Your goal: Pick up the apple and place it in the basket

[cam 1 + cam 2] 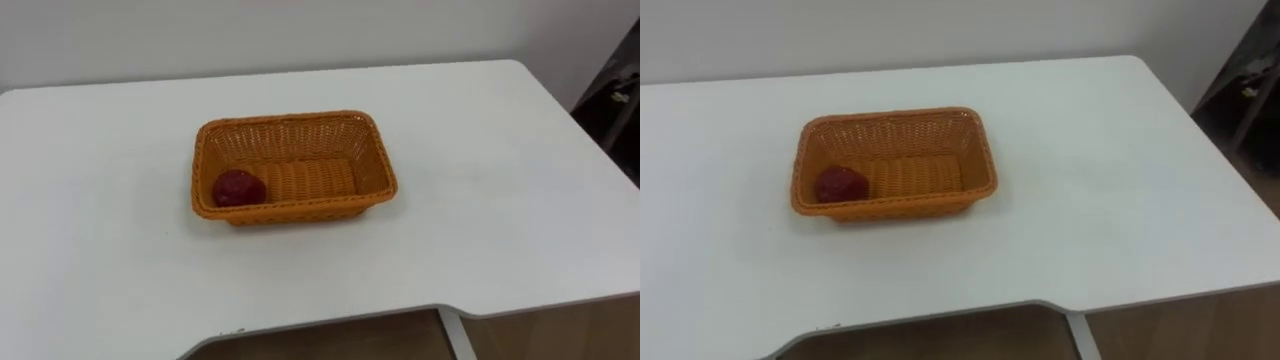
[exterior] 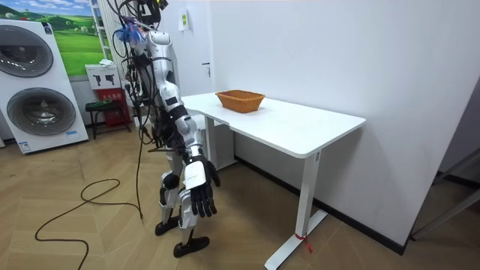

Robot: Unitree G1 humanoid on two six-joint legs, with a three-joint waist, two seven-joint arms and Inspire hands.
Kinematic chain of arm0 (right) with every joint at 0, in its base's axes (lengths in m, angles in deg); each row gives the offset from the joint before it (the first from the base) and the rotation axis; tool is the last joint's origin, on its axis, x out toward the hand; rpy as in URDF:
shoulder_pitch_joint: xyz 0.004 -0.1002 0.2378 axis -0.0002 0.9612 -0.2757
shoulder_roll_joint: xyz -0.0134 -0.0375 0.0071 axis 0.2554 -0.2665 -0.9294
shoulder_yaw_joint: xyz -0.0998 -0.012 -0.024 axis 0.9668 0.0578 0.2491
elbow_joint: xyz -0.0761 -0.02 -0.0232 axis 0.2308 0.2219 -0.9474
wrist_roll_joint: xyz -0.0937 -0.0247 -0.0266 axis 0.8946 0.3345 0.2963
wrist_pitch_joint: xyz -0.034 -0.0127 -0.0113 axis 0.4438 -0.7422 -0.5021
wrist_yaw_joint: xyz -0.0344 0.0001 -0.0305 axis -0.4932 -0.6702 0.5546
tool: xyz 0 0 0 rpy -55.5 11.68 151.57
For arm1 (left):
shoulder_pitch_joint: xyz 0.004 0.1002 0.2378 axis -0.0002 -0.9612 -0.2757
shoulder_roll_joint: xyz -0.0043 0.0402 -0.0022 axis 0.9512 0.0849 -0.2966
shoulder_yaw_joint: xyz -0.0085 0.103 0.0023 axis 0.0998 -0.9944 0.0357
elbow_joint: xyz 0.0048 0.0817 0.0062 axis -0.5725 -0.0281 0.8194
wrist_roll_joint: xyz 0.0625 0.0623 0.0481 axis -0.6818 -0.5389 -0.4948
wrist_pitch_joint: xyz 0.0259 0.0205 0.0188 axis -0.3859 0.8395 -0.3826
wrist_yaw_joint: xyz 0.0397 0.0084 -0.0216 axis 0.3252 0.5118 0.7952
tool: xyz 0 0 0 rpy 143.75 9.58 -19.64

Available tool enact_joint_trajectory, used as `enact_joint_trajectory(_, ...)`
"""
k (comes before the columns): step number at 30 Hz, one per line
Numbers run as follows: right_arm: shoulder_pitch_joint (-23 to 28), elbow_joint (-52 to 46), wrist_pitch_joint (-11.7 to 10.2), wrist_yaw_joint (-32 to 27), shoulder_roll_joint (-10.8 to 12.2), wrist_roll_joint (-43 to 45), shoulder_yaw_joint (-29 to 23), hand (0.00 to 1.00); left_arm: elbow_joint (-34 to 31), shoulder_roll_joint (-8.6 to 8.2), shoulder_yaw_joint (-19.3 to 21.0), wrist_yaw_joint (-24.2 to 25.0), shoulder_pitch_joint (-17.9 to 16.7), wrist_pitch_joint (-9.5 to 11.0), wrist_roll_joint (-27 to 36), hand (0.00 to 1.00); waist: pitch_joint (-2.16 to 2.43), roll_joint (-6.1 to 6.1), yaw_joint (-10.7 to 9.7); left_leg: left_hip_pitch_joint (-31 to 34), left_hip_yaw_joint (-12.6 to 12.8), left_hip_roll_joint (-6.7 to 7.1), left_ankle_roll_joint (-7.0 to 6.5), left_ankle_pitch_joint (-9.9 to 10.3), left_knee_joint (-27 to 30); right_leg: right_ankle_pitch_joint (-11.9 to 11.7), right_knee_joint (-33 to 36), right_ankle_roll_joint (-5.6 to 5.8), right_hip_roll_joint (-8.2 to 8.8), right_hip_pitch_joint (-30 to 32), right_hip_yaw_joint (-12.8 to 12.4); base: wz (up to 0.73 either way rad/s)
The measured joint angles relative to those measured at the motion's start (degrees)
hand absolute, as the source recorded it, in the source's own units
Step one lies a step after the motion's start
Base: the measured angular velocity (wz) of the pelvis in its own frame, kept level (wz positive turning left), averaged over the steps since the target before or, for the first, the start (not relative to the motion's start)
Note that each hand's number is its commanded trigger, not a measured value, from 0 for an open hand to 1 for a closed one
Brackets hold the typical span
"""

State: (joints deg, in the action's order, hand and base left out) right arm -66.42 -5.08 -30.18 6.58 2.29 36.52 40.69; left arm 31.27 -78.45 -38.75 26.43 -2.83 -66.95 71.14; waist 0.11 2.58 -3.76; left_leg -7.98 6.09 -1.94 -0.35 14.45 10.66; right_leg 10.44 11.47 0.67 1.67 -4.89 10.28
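Note:
A dark red apple (image 1: 238, 187) lies inside an orange wicker basket (image 1: 290, 121), in its left end against the wall. The basket stands near the middle of a white table (image 1: 500, 180). In the room view the basket (image 2: 240, 99) sits towards the table's far end, and I stand beside that table facing it. My right hand (image 2: 201, 196) hangs low at my side, well below the tabletop, fingers relaxed and holding nothing.
The table's front edge has a curved cut-out (image 1: 330, 325) right before me. A dark object (image 1: 620, 100) stands beyond the table's right end. Washing machines (image 2: 34, 82) and a red box (image 2: 110, 97) stand behind me. A white wall runs behind the table.

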Motion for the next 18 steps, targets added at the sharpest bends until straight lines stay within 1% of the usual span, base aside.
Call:
enact_joint_trajectory(1, 0.36, 1.66, 0.48, 2.81, 0.19, 1.71, 2.22, 0.00, -0.01, -0.01, 0.08, 0.44, 0.12, 0.00, -0.69, 0.00, -0.04, 0.03, 0.65, -0.38, 0.16, 0.00, 0.00, 0.00, -0.23, 0.01, -0.10, 0.01, -0.01, -0.15, -0.02, -0.03)
enact_joint_trajectory(2, 0.66, 2.36, 0.66, 4.13, 0.33, 3.10, 3.52, 0.00, -0.01, -0.04, 0.08, 0.49, 0.23, 0.00, -1.01, 0.00, -0.07, 0.10, 0.95, -0.55, 0.18, 0.00, 0.00, 0.00, -0.30, 0.01, -0.25, 0.02, -0.02, -0.20, -0.01, 0.00)
enact_joint_trajectory(4, 1.74, 3.09, 2.14, 8.78, 0.81, 7.92, 10.08, 0.00, -0.02, -0.26, -0.48, 0.46, 0.91, -0.47, -1.11, 0.00, -0.11, 0.06, 2.73, -0.58, -0.05, 0.02, -0.01, 0.02, -0.34, -0.02, -0.76, 0.06, -0.04, -0.81, 0.12, 0.02)
enact_joint_trajectory(5, 1.69, 3.07, 2.47, 9.94, 0.91, 9.13, 11.52, 0.00, -0.01, -0.29, -0.81, 0.46, 1.08, -0.66, -1.11, 0.00, -0.13, 0.07, 2.91, -0.50, -0.15, 0.03, -0.01, 0.02, -0.36, -0.02, -0.81, 0.08, -0.03, -0.80, 0.21, 0.07)
enact_joint_trajectory(6, 1.29, 3.05, 2.69, 12.31, 1.15, 11.70, 13.54, 0.00, 0.02, -0.29, -1.69, 0.46, 1.26, -0.80, -0.97, 0.00, -0.12, -0.06, 3.27, -0.51, -0.13, 0.05, -0.02, 0.03, -0.35, -0.05, -0.88, 0.12, 0.01, -0.85, 0.49, 0.08)
enact_joint_trajectory(7, 0.98, 2.94, 2.57, 14.09, 1.53, 14.36, 14.85, 0.00, 0.07, -0.26, -2.63, 0.44, 1.39, -0.77, -1.02, 0.00, -0.01, -0.41, 3.85, -0.63, -0.13, 0.03, -0.02, 0.05, -0.27, -0.06, -0.96, 0.13, -0.01, -1.02, 0.55, 0.05)
enact_joint_trajectory(8, 0.79, 2.92, 2.54, 14.91, 1.73, 15.42, 15.40, 0.00, 0.09, -0.28, -3.08, 0.40, 1.51, -0.75, -1.00, 0.00, 0.02, -0.49, 4.03, -0.64, -0.14, 0.02, -0.01, 0.06, -0.24, -0.06, -0.97, 0.13, -0.02, -1.03, 0.57, 0.04)
enact_joint_trajectory(9, 0.12, 2.87, 2.47, 16.55, 2.11, 16.67, 16.20, 0.00, 0.18, -0.39, -3.83, 0.26, 1.79, -0.67, -0.99, 0.00, -0.02, -0.93, 4.31, -0.63, -0.22, -0.02, -0.01, 0.06, -0.28, -0.06, -0.96, 0.13, -0.04, -1.14, 0.71, 0.04)
enact_joint_trajectory(10, -0.84, 2.88, 2.43, 18.20, 2.23, 17.70, 17.25, 0.00, 0.83, -0.56, -4.62, 0.17, 2.12, -0.63, -0.99, 0.00, -0.23, -1.10, 4.43, -0.57, -0.26, -0.02, -0.01, 0.06, -0.36, -0.06, -0.94, 0.12, -0.05, -1.09, 0.73, 0.04)
enact_joint_trajectory(11, -1.22, 2.83, 2.32, 18.99, 2.23, 18.38, 17.75, 0.00, 1.40, -0.63, -5.02, 0.16, 2.37, -0.62, -0.99, 0.00, -0.25, -1.38, 4.45, -0.57, -0.26, -0.02, -0.01, 0.06, -0.36, -0.06, -0.92, 0.12, -0.04, -1.09, 0.74, 0.00)
enact_joint_trajectory(13, -2.13, 2.75, 1.32, 21.61, 2.25, 18.79, 20.60, 0.00, 2.38, -0.73, -6.92, 0.10, 2.79, -0.67, -1.13, 0.00, -0.31, -2.32, 4.45, -0.62, -0.27, -0.03, -0.01, 0.06, -0.35, -0.06, -0.94, 0.12, -0.03, -1.10, 0.78, 0.00)
enact_joint_trajectory(14, -2.23, 2.60, 1.10, 22.21, 2.25, 18.80, 21.54, 0.00, 2.39, -0.74, -7.29, 0.07, 2.85, -0.67, -1.12, 0.00, -0.30, -2.35, 4.46, -0.63, -0.32, -0.03, 0.00, 0.05, -0.35, -0.06, -0.94, 0.12, -0.03, -1.11, 0.84, 0.04)
enact_joint_trajectory(16, -2.65, 2.42, 0.84, 24.22, 2.37, 18.81, 24.27, 0.00, 2.95, -0.89, -8.29, 0.00, 3.31, -0.77, -1.12, 0.00, -0.46, -2.55, 4.47, -0.56, -0.51, -0.02, 0.00, 0.05, -0.28, -0.06, -0.95, 0.11, -0.01, -1.24, 0.99, 0.04)
enact_joint_trajectory(18, -2.81, 2.38, 0.81, 25.35, 2.78, 18.79, 24.87, 0.00, 3.38, -0.93, -9.29, 0.01, 3.43, -0.80, -1.09, 0.00, -0.48, -2.47, 4.50, -0.53, -0.52, 0.02, 0.00, 0.05, -0.19, -0.05, -1.05, 0.12, 0.01, -1.28, 1.00, 0.00)
